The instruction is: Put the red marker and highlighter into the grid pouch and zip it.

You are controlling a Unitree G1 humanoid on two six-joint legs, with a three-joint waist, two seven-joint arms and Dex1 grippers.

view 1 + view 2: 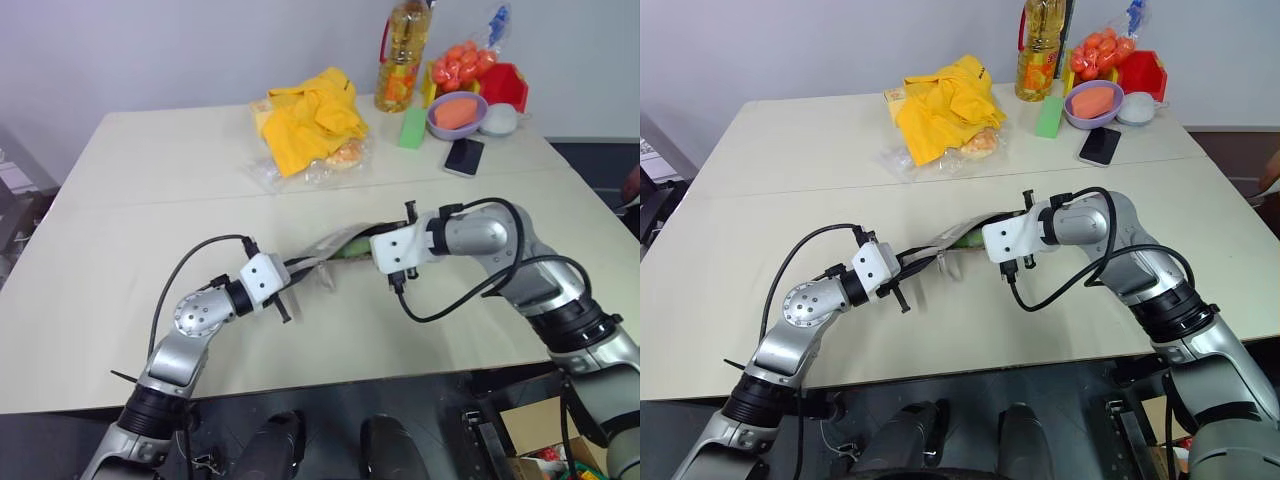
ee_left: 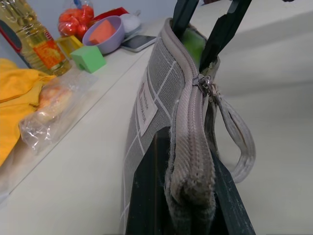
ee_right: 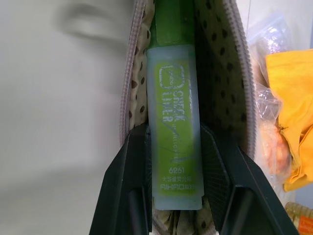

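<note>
Highlighter [image 3: 173,127], chunky translucent lime plastic, sits between the right gripper [image 3: 173,196] fingers, its front half between the grid pouch's open zipper edges and still in view against the dotted lining. The right jaws grasp its rear end. The left gripper [image 2: 188,210] is clenched on the pouch's grey fabric end, holding it above the table [image 1: 150,200], zipper open, wrist loop [image 2: 242,142] dangling.

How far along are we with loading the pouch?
Midway. The left end effector is shut on the grid pouch at one end, with the zipper undone. The highlighter lies partway inside the pouch mouth, between the right end effector's fingers. The red marker cannot be made out, so whether it is in is unclear. Left: release the highlighter, confirm the marker, zip it.
</note>
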